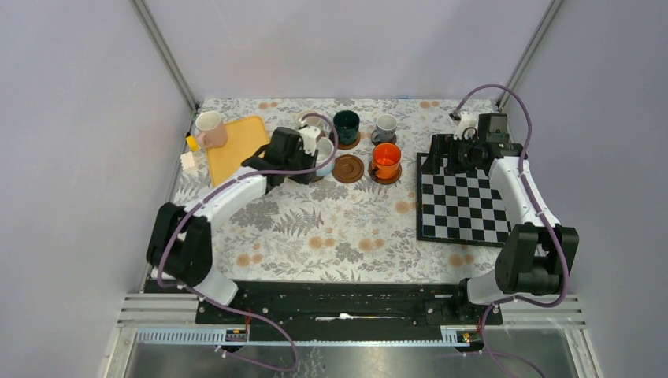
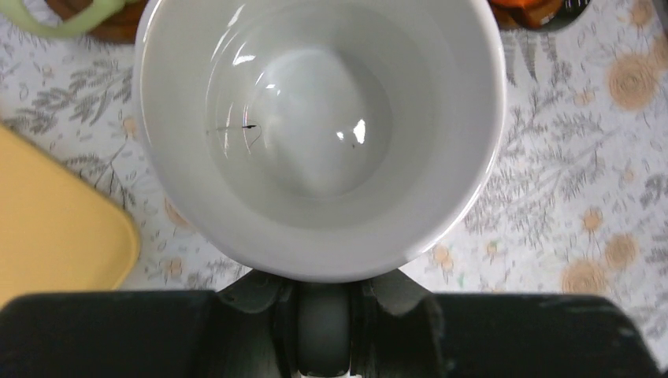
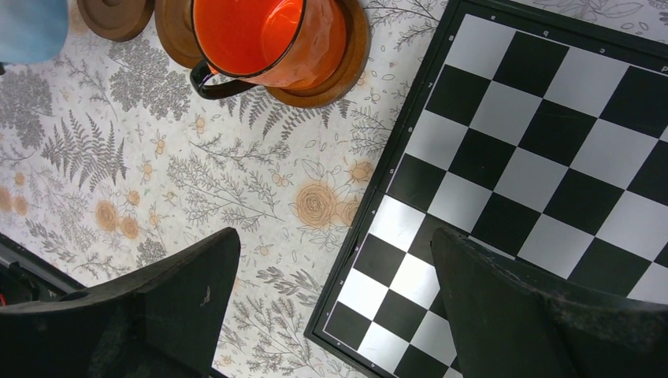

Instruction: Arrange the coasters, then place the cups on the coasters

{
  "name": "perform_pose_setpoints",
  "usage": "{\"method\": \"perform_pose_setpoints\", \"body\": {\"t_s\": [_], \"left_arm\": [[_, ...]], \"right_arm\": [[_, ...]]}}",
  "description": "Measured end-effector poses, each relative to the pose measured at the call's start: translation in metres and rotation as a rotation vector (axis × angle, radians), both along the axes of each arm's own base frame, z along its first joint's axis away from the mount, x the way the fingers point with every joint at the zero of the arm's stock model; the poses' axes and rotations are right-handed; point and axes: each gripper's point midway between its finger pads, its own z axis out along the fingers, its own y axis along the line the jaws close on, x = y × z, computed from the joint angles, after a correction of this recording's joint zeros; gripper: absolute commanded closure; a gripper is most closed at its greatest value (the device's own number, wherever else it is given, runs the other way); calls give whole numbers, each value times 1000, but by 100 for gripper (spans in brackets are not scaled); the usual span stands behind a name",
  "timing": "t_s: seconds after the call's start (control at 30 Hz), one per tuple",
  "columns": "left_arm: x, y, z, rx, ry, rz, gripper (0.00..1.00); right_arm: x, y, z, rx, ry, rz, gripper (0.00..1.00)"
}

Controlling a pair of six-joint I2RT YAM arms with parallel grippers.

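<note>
Brown coasters (image 3: 353, 47) lie in two rows at the far middle of the table (image 1: 331, 228). Six show, some only in part. The arranging looks done, or nearly so.

Four cups look placed. The dark cup (image 1: 346, 124) and the grey cup (image 1: 385, 126) stand in the far row, and the orange cup (image 3: 268, 35) at the right of the near row, each on its own coaster. Of the green cup (image 2: 67, 27) the handle, rim and inside show, over a brown edge at the far left of the rows.

The left gripper (image 2: 323, 299) is closed on the handle of the white cup (image 2: 315, 142). That cup is upright, just left of the bare coaster (image 1: 348, 167) in the near row, with table showing around it. I cannot tell whether it is lifted or resting, or whether a coaster lies under it. It is likely the fifth cup to be placed.

The pink cup (image 1: 210, 126) remains to do. It stands far left at the far corner of the tray (image 1: 236, 146), well apart from the rows, on no coaster that I can see.

The right gripper (image 3: 335, 240) hangs with its fingers wide apart and nothing between them. It is over the left edge of the chessboard (image 1: 461, 206), just right of the orange cup.
</note>
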Motion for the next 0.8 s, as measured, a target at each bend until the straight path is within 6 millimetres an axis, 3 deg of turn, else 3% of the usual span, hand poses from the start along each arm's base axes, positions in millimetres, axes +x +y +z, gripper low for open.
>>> {"method": "perform_pose_setpoints", "body": {"t_s": [0.27, 0.37, 0.8], "left_arm": [[34, -44, -22, 9, -24, 49, 100], [42, -51, -30, 6, -24, 72, 100], [45, -76, -63, 28, -6, 79, 100]], "right_arm": [[2, -7, 1, -31, -7, -38, 2], [3, -9, 2, -37, -12, -49, 2], [4, -11, -1, -49, -12, -60, 2]]}}
